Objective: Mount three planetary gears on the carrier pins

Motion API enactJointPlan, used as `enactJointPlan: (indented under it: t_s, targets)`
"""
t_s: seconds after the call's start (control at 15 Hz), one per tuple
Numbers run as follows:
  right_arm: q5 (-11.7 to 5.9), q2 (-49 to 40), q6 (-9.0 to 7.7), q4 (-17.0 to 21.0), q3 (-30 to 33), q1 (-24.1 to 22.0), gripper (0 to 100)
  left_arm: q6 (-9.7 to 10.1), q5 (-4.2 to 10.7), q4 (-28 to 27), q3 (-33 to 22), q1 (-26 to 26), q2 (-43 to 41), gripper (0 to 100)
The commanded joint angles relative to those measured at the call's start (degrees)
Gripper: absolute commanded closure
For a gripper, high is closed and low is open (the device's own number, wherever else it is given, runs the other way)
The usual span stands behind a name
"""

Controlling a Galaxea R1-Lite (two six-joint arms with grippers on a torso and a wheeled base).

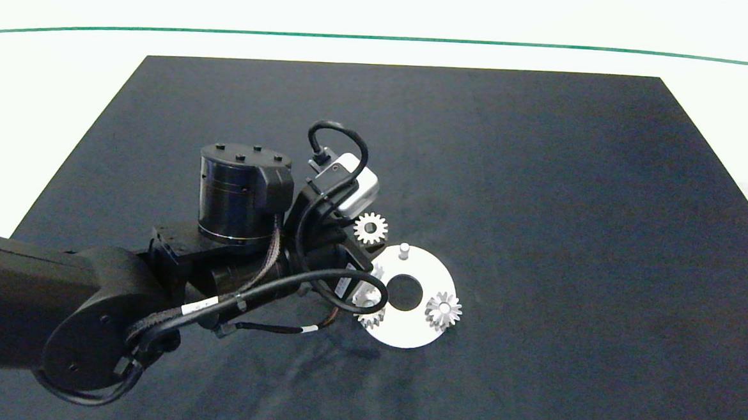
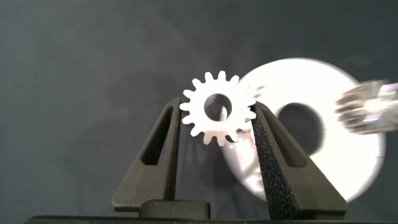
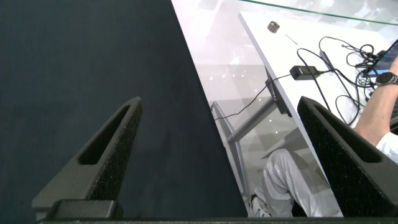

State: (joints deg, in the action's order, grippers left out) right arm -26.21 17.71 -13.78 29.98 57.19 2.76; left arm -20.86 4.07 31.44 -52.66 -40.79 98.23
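Note:
My left gripper (image 2: pixel 217 112) is shut on a small silvery planetary gear (image 2: pixel 219 115), gripping its toothed rim between both fingertips. In the head view that gear (image 1: pixel 370 228) hangs just off the far-left edge of the white carrier disc (image 1: pixel 415 332). One carrier pin (image 1: pixel 404 250) stands bare at the disc's far side. A second gear (image 1: pixel 443 310) sits on the right pin. Another gear (image 1: pixel 370 316) lies at the disc's left side, partly hidden by the arm's cable. The right gripper (image 3: pixel 219 102) is open and empty, off to the side past the mat's edge.
The disc lies on a black mat (image 1: pixel 542 180) over a white table. The left arm's bulk (image 1: pixel 240 196) covers the mat left of the disc. Beyond the table edge the right wrist view shows cables (image 3: pixel 311 68) and a person's leg (image 3: pixel 289 174).

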Motion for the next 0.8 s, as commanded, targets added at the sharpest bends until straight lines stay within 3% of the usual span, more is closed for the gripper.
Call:
enactJointPlan:
  t_s: [0.07,0.8]
  targets:
    - [-0.16,0.13,-0.11,0.17,-0.06,-0.03,0,0.03,1.38,0.55,0.02,-4.03,0.29,93]
    - [0.11,0.13,-0.11,0.35,-0.06,0.06,0,0.03,2.17,2.49,-4.29,-4.21,6.89,93]
